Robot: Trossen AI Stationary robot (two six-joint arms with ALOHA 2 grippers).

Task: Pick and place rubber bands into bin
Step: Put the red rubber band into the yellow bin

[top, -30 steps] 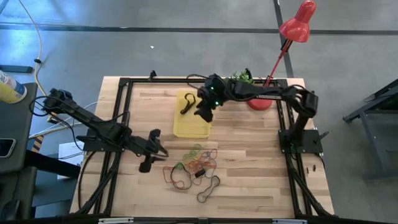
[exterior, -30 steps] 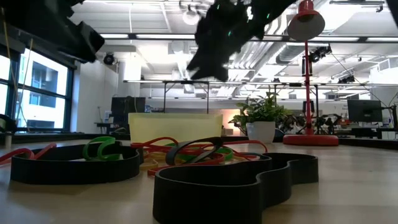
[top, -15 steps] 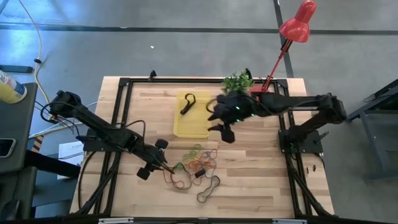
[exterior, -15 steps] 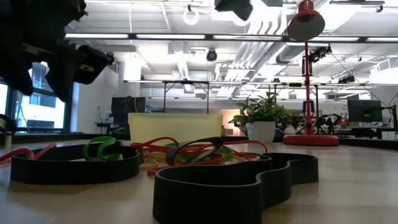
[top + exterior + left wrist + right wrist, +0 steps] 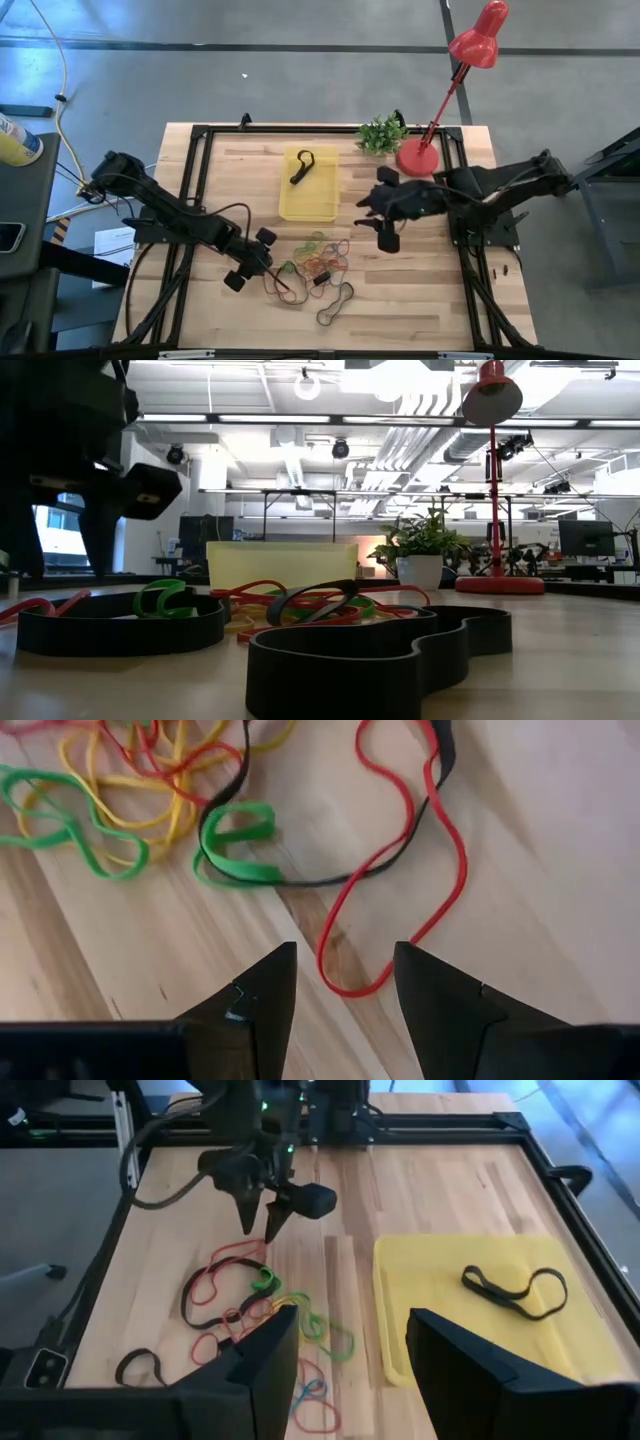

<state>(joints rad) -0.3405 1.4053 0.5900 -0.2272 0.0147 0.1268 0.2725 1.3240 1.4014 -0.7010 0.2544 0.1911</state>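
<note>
rubber bands [image 5: 315, 265] mid-table, l gripper [image 5: 268, 272] spread at pile's edge, r gripper [image 5: 372, 215] spread nr bin [image 5: 309, 208].

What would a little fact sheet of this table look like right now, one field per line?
bin: yellow tray on the wooden table, one black rubber band inside
loose rubber bands: tangled pile on the table in front of the bin
left end effector: open, low over a red band at the pile's edge
right end effector: open, empty, raised beside the bin
other items: red lamp, small plant
</note>
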